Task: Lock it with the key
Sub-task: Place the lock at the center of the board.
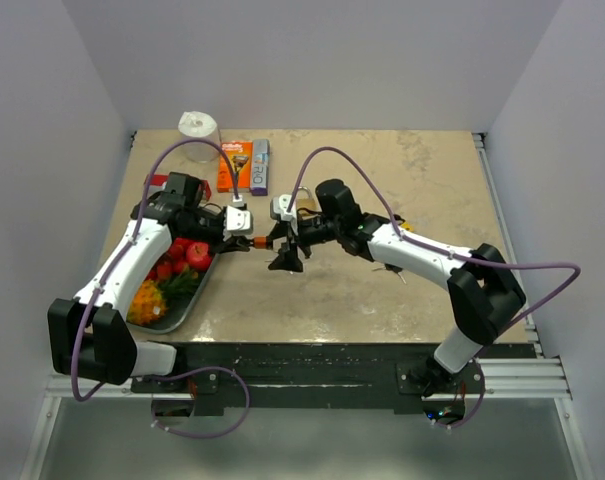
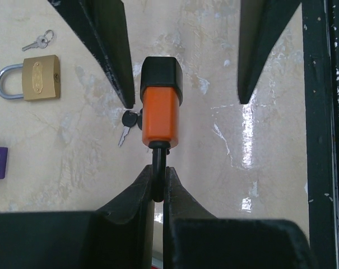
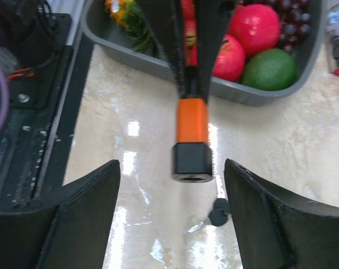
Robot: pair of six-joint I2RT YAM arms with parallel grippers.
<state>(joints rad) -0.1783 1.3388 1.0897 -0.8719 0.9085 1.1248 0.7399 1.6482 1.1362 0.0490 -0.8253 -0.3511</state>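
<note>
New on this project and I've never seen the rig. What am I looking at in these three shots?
This is a robot with a left arm and a right arm bolted at the near edge of a table. Each arm ends in a two-finger claw. One picture comes from a fixed camera overhead. The other two come from cameras on the left and right wrists, looking out along their own fingers.

The left claw is shut on the black shackle of an orange-and-black padlock. The right claw is open, with a finger on either side of the padlock's black end and not touching it.

On the table are a black-headed key, a brass padlock with small keys beside it, and a grey tray of fruit.
</note>
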